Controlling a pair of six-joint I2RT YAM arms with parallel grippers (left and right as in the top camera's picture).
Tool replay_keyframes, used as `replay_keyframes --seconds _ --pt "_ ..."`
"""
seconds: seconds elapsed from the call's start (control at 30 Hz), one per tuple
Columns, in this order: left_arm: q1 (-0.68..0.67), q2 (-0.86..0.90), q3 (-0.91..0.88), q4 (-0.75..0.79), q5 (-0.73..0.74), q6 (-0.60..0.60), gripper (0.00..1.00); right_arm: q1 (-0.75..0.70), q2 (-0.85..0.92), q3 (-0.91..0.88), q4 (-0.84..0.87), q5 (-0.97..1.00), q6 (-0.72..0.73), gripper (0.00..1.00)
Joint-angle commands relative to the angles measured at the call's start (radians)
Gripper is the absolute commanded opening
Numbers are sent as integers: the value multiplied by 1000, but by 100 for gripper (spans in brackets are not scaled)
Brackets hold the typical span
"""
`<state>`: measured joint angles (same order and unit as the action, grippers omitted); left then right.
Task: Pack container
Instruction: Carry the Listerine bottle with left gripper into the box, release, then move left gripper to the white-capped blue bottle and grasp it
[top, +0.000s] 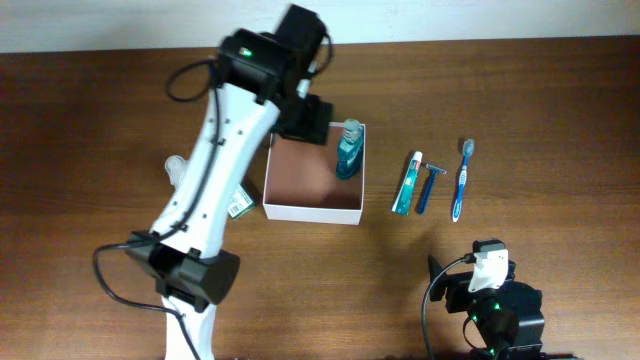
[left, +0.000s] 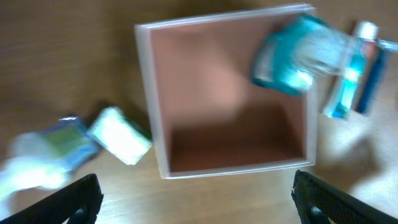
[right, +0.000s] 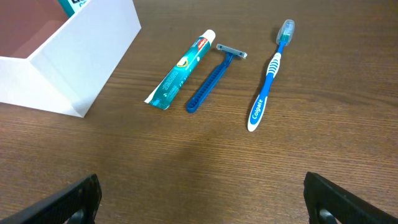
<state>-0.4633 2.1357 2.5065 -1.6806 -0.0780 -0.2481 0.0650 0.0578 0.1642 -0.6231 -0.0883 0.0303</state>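
The container, a square shallow box with white walls and a pinkish-brown inside, sits mid-table; it also shows in the left wrist view and the right wrist view. A teal mouthwash bottle stands in its far right corner, blurred in the left wrist view. My left gripper is open and empty above the box's far side. A toothpaste tube, blue razor and blue toothbrush lie right of the box. My right gripper is open and empty near the front edge.
A small green-white carton and a blurred clear bottle with a blue-green label lie left of the box, partly hidden under the left arm in the overhead view. The right arm's base is at the front right.
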Motion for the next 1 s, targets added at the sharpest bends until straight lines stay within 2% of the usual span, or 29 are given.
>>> replay_keyframes --seconds 0.0,0.2,0.37,0.47,0.63,0.97 --pt "101 -21 16 -7 -95 26 99 -8 -8 -6 2 -6 12 99" --pt "260 -27 -21 -7 -32 34 99 -8 -8 -6 2 -6 12 99" --pt "373 -27 -159 -8 22 24 99 -8 -8 -6 2 -6 12 99" --pt "397 -27 -243 -7 7 19 99 -8 -8 -6 2 -6 12 99" --pt "418 -27 -350 -6 -139 -74 99 -8 -8 -6 2 -6 12 99" --pt "445 -26 -559 113 -113 -55 99 -8 -8 -6 2 -6 12 99"
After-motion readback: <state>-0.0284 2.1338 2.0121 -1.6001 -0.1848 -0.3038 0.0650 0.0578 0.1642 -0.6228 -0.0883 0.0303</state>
